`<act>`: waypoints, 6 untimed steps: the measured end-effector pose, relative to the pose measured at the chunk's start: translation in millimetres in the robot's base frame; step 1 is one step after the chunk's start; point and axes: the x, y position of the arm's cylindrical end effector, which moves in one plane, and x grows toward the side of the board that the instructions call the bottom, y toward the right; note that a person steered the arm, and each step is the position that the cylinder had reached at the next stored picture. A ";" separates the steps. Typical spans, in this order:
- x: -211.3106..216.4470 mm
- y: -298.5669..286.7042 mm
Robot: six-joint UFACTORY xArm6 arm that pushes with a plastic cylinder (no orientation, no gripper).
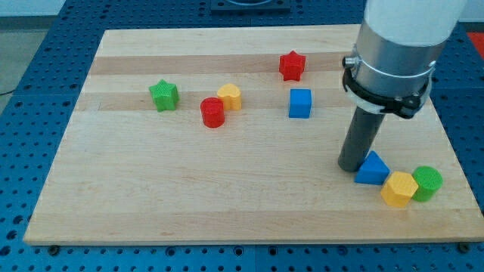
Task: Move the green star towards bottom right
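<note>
The green star point(163, 95) lies at the upper left of the wooden board point(189, 196). My tip point(352, 167) rests on the board at the lower right, far from the star. It stands right beside the left edge of a blue triangle block point(371, 169), touching or nearly so.
A red cylinder point(212, 112) and a yellow block point(230, 97) sit right of the green star. A red star point(291, 66) and a blue cube point(300, 103) lie near the top middle. A yellow hexagon block point(398, 189) and a green cylinder point(427, 183) sit at the lower right.
</note>
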 end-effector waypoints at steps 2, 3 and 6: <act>0.0 0.2; 0.0 -5.8; -2.0 -310.6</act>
